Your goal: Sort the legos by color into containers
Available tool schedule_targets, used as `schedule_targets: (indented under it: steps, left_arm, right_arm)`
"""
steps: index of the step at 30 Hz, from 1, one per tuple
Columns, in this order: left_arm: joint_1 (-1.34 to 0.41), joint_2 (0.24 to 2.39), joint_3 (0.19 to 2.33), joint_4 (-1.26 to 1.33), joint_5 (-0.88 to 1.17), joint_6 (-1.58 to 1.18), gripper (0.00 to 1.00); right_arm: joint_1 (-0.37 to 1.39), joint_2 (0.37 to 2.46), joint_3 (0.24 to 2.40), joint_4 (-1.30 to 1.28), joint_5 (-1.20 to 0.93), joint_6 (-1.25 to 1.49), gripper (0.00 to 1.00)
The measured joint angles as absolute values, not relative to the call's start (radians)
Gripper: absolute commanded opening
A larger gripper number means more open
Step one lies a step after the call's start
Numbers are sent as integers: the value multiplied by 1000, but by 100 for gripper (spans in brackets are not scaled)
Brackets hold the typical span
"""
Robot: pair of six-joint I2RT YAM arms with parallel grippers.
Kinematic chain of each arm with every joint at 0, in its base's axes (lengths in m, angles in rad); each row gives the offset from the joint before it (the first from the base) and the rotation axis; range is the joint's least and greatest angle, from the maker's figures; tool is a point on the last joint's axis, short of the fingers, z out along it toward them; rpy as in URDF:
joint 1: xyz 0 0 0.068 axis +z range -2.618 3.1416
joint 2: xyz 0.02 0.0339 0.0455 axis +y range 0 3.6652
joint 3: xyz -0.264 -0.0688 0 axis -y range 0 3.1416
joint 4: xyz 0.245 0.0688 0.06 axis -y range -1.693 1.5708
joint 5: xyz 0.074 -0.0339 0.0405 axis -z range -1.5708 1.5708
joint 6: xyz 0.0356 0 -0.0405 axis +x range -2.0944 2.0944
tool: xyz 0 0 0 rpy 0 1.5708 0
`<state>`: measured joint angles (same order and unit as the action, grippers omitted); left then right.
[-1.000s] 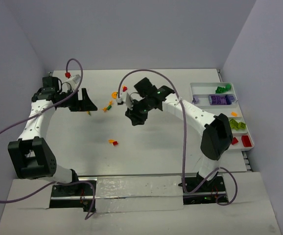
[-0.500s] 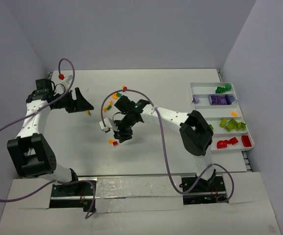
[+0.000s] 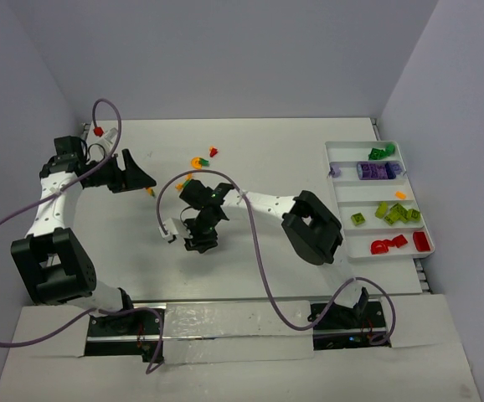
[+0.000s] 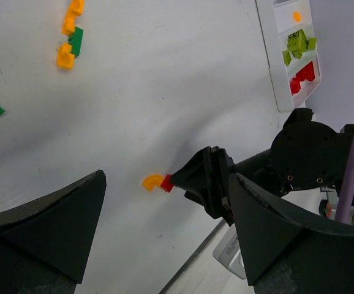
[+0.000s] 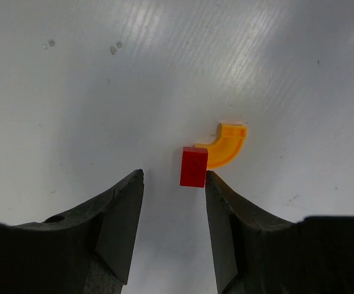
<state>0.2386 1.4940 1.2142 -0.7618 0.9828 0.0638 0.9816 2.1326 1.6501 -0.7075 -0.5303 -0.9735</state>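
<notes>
The right gripper (image 5: 173, 179) has swung down over a red brick (image 5: 194, 166) touching an orange curve (image 5: 227, 144) left of the table's (image 3: 267, 151) centre, jaws half-spread and empty, so a pick looks next; the left gripper (image 3: 137, 173) idles spread.

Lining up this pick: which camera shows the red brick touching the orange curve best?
Right wrist: the red brick sits large, ahead of the right gripper. Left wrist shows it small; the top view hides it under that gripper.
</notes>
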Motion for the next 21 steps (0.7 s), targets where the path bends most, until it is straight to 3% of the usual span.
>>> schedule_targets:
  steps: [14,21]
  left_arm:
    - [255,1494,1183,-759,986,91,90]
    - [259,1494,1169,-759,993,92,90]
  right_arm:
    - [985,2167,1659,-672,-459,-933,50]
    - [986,2168,1663,-655,-450,-921,41]
